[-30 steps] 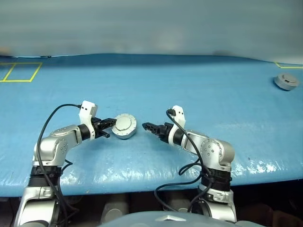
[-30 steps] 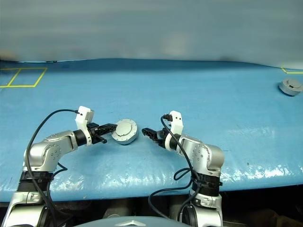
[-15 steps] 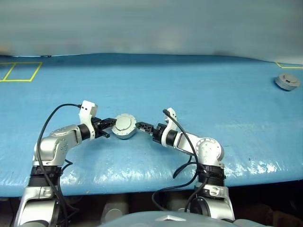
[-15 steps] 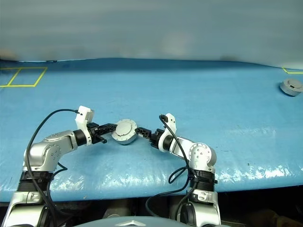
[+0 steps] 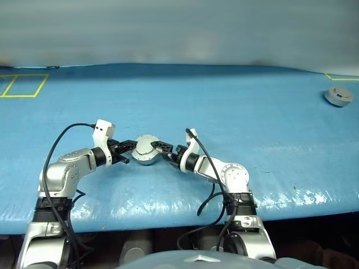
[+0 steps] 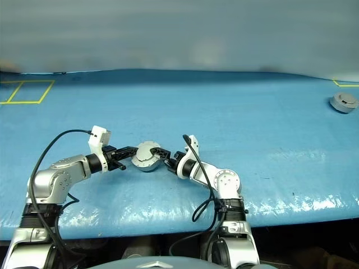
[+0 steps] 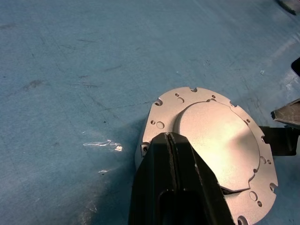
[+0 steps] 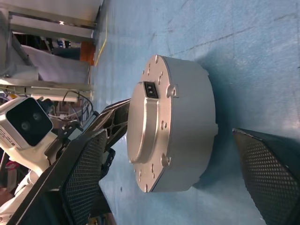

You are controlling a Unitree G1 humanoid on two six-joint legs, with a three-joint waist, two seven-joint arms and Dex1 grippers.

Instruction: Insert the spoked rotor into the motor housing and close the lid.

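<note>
We see a bright blue table cover (image 5: 252, 112), with thin yellow lines (image 5: 22, 85) marking squares at its far left and a short yellow line at its far right. The housing (image 5: 145, 149) is plain silver-grey, matte, its flat face dotted with small dark holes and a tiny dark square. A second round piece (image 5: 339, 96) far to the right is grey with a darker centre. The left gripper (image 5: 130, 147) has black fingers, and so has the right gripper (image 5: 159, 150), whose pads (image 8: 265, 176) carry a fine mesh-like grid pattern. Both arms are silver with white wrist blocks and black cables.
</note>
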